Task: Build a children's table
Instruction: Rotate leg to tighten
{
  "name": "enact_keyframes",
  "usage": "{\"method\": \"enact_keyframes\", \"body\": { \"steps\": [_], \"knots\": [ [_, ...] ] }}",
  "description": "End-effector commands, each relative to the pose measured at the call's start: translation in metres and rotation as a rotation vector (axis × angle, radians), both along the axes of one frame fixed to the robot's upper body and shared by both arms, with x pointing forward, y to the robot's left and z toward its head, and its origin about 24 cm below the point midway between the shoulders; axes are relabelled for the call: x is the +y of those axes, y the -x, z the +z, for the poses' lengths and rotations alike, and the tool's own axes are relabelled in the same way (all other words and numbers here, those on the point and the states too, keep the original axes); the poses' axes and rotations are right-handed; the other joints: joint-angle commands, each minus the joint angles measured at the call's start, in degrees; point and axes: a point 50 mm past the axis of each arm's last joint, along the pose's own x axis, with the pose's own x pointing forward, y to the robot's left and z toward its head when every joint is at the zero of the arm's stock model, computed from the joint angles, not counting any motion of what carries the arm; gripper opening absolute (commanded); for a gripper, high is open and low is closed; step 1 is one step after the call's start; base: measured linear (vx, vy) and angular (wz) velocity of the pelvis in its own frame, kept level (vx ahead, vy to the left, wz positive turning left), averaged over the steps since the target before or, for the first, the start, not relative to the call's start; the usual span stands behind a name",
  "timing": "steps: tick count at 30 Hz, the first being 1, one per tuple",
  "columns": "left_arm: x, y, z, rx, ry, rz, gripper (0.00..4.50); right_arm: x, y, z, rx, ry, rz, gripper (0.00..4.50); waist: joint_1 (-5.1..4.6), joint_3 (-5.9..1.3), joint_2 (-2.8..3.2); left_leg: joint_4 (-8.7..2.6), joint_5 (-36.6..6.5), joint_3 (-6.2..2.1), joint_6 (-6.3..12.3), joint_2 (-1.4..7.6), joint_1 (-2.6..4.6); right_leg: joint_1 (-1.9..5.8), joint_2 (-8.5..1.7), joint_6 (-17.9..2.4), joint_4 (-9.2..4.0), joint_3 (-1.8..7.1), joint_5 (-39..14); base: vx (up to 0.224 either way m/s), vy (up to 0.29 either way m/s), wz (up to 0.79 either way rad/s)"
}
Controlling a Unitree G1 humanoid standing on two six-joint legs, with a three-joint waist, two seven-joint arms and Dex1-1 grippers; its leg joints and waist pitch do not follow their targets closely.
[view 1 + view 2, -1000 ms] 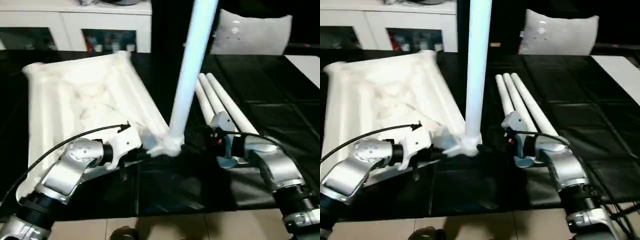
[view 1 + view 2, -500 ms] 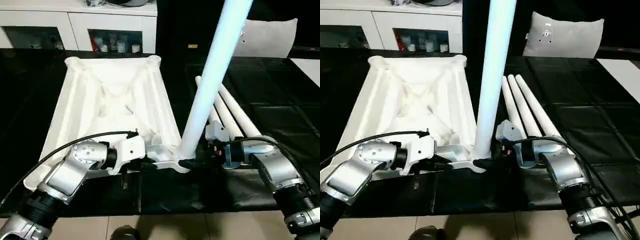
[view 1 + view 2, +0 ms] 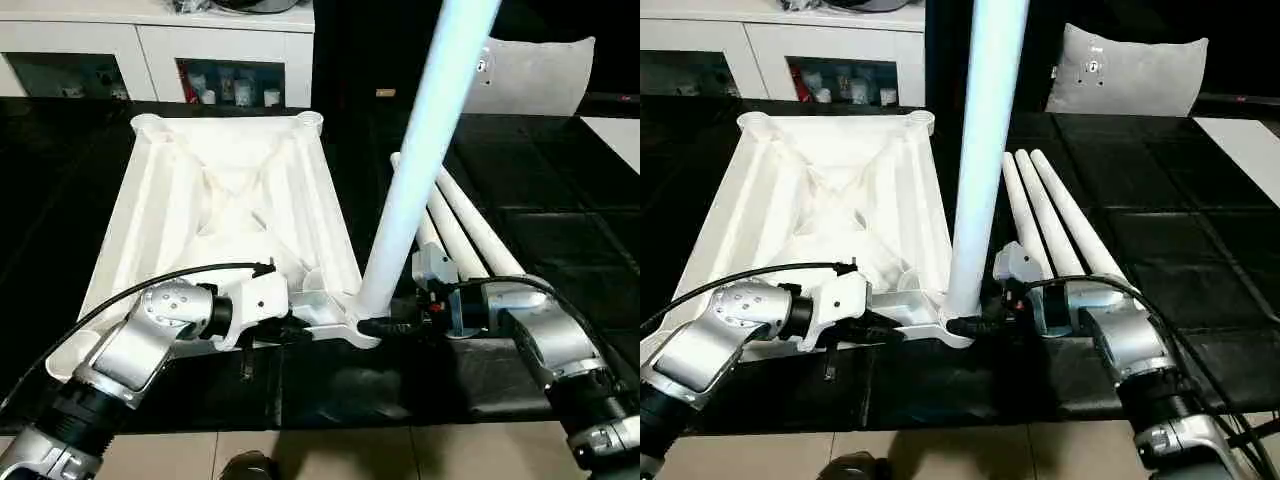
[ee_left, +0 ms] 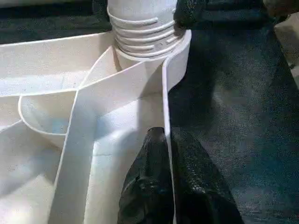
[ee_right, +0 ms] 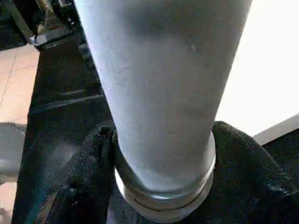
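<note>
Left eye view, near to far: the left gripper (image 3: 290,325), fingers pinched shut on the thin side wall of the white plastic rectangular table top (image 3: 225,190), steadies that top close to its near right corner; the left wrist view shows the black fingers (image 4: 154,186) astride the upright rim. At that corner a long white tapered tubular leg (image 3: 420,150) stands nearly upright in the round corner socket (image 3: 362,330), its threaded collar partly seated. The right gripper (image 3: 395,325) wraps the base of this leg, one black finger on each side of the tube just above the collar, as the right wrist view shows. The table top lies underside up on the black-covered work table (image 3: 560,220), cross ribs exposed, its two far sockets empty. Just beside its right edge three more white tubular legs (image 3: 460,225) lie side by side, touching one another. Beyond stand a white cabinet (image 3: 150,40) and a grey curved panel. Judged from its thin walls and hollow tubes, the table is probably light and fairly stiff but smooth, so it may slide on the cover when a leg is twisted; the rim near the working corner and the leg's thick lower end appear the soundest places to hold.
</note>
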Motion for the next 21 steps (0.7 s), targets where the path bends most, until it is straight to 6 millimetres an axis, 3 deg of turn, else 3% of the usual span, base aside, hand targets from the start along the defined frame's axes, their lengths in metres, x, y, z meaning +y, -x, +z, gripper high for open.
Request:
{"method": "enact_keyframes", "body": {
  "steps": [1, 2, 4, 6, 8, 10, 11, 12, 13, 17, 18, 21],
  "knots": [
    [-0.017, -0.002, 0.006, 0.000, 0.104, 0.118, 0.00, 0.024, 0.000, -0.010, 0.039, -0.042, -0.106, 2.73, -0.49, -3.75, 0.49, -4.39, -12.81, -2.81, 0.08, 6.06, 1.81, 1.67, -6.62, -12.97, -4.04, 3.61, -7.99, 0.000, 0.000, 0.00],
    [-0.018, -0.003, 0.006, 0.001, 0.111, 0.129, 0.00, 0.025, -0.001, -0.011, 0.040, -0.045, -0.122, 2.73, -0.66, -3.61, 0.46, -4.44, -13.54, -2.88, -0.34, 5.94, 1.85, 1.56, -6.64, -13.08, -4.23, 3.60, -9.48, 0.000, 0.000, 0.00],
    [-0.026, -0.006, 0.008, 0.004, 0.154, 0.221, 0.00, 0.037, -0.009, -0.014, 0.044, -0.075, -0.262, 2.73, -1.41, -3.29, 0.17, -4.53, -17.20, -3.21, -1.82, 5.57, 1.89, 1.51, -6.96, -11.36, -5.03, 3.66, -17.51, 0.000, 0.000, 0.00],
    [-0.030, -0.008, 0.008, 0.005, 0.169, 0.265, 0.00, 0.042, -0.013, -0.016, 0.043, -0.086, -0.324, 2.72, -2.40, -3.24, 0.23, -4.64, -18.31, -3.51, -2.75, 5.61, 1.81, 1.37, -6.98, -10.22, -5.30, 3.64, -20.62, 0.000, 0.000, 0.00],
    [-0.039, -0.014, 0.010, -0.006, 0.199, 0.359, 0.00, 0.053, -0.021, -0.018, 0.059, -0.112, -0.446, 2.72, -3.11, -3.09, 0.02, -4.61, -18.39, -3.45, -2.69, 5.45, 1.76, 1.18, -6.95, -9.96, -5.48, 3.75, -21.02, 0.000, 0.000, 0.00],
    [-0.050, -0.020, 0.015, -0.024, 0.238, 0.428, 0.00, 0.063, -0.024, -0.018, 0.092, -0.151, -0.506, 2.72, -3.19, -3.24, -0.08, -4.55, -17.03, -3.47, -2.11, 5.40, 1.56, 1.44, -6.94, -9.29, -5.57, 3.72, -20.58, 0.000, 0.000, 0.00],
    [-0.052, -0.021, 0.016, -0.027, 0.248, 0.448, 0.00, 0.066, -0.024, -0.017, 0.097, -0.160, -0.519, 2.72, -3.21, -3.25, 0.00, -4.52, -16.56, -3.28, -1.94, 5.43, 1.64, 1.35, -6.80, -9.21, -5.51, 3.82, -19.77, 0.000, 0.000, 0.00],
    [-0.066, -0.027, 0.023, -0.052, 0.283, 0.534, 0.00, 0.075, -0.031, -0.017, 0.146, -0.175, -0.649, 2.72, -3.08, -3.34, 0.10, -4.45, -15.85, -3.16, -1.69, 5.46, 1.91, 1.11, -6.63, -9.29, -5.46, 3.91, -18.25, 0.000, 0.000, 0.00],
    [-0.075, -0.028, 0.026, -0.054, 0.301, 0.562, 0.00, 0.079, -0.035, -0.019, 0.160, -0.159, -0.712, 2.72, -3.29, -3.49, 0.18, -4.54, -14.18, -3.21, -1.55, 5.46, 1.62, 1.29, -6.58, -10.09, -5.14, 3.88, -15.45, 0.000, 0.000, 0.00],
    [-0.085, -0.021, 0.025, -0.057, 0.282, 0.545, 0.00, 0.081, -0.035, -0.020, 0.108, -0.137, -0.702, 2.72, -2.83, -4.06, 0.10, -3.98, -8.93, -2.83, 0.44, 5.32, 1.25, 1.80, -6.55, -10.97, -4.35, 3.65, -5.68, 0.000, 0.000, 0.00],
    [-0.086, -0.021, 0.025, -0.057, 0.279, 0.543, 0.00, 0.082, -0.035, -0.020, 0.106, -0.138, -0.702, 3.28, -2.62, -4.13, 0.05, -3.84, -7.03, -2.72, 1.69, 5.26, 1.18, 1.89, -6.49, -11.21, -4.12, 3.63, -2.54, 0.000, 0.000, 0.00],
    [-0.082, -0.019, 0.021, -0.071, 0.245, 0.532, 0.00, 0.073, -0.035, -0.019, 0.096, -0.155, -0.713, 3.52, -2.60, -4.05, 0.12, -3.86, -5.98, -2.73, 3.37, 5.32, 1.14, 2.09, -6.49, -11.63, -4.09, 3.46, -0.77, 0.000, 0.000, 0.00]
  ]
}}
